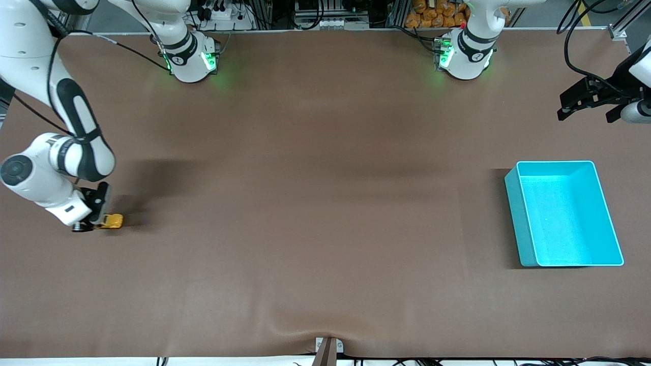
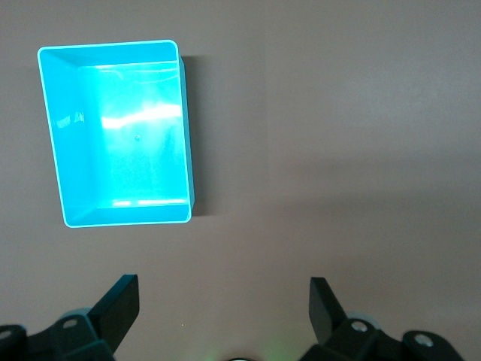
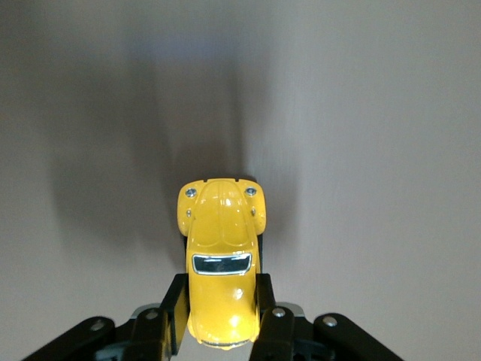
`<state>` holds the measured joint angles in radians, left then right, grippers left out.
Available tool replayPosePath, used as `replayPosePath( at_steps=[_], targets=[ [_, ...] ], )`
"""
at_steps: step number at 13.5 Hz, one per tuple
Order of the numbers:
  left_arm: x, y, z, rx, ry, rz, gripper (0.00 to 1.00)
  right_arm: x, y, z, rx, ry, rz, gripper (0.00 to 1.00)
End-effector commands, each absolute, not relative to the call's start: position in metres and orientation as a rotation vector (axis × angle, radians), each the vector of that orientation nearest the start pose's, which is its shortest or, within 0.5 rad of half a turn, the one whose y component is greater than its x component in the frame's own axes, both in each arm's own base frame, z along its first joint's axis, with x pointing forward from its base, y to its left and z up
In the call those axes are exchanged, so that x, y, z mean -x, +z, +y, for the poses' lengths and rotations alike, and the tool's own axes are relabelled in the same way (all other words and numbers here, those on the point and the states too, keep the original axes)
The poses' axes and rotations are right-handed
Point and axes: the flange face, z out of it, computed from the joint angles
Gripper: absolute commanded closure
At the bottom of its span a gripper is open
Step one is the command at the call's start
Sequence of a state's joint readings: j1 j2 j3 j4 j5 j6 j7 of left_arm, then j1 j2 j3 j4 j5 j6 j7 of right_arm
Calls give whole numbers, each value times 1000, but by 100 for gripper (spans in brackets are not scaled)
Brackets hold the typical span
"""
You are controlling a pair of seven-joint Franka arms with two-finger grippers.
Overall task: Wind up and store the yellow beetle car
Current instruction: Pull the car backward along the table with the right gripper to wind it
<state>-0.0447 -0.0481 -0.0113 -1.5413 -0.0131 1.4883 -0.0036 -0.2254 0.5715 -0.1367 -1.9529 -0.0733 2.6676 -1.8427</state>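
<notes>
The yellow beetle car sits on the brown table at the right arm's end. My right gripper is down at the table and shut on the car's sides. In the right wrist view the car lies between the two black fingers, its nose pointing away from the wrist. The teal bin stands open and empty at the left arm's end; it also shows in the left wrist view. My left gripper waits open and empty, high above the table near the bin, and shows in its own view.
The brown mat covers the whole table. The arm bases stand along the table edge farthest from the front camera. A small bracket sits at the table edge nearest the front camera.
</notes>
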Motion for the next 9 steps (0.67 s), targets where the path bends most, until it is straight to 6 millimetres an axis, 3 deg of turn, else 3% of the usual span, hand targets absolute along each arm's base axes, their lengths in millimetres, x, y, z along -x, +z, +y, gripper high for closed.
replayPosePath(
  at_steps=[1, 5, 7, 9],
  targets=[
    [-533, 662, -29, 3160, -4, 80, 0, -570, 150, -269, 2318, 105, -2302, 100],
    [-533, 662, -30, 3160, -4, 83, 0, -563, 145, -323, 2301, 119, -2341, 100],
    [-533, 662, -30, 3160, -4, 83, 0, -559, 144, -338, 2305, 124, -2342, 100],
    [-533, 662, -29, 3160, -4, 80, 0, -560, 143, -342, 2312, 125, -2328, 88]
  ],
)
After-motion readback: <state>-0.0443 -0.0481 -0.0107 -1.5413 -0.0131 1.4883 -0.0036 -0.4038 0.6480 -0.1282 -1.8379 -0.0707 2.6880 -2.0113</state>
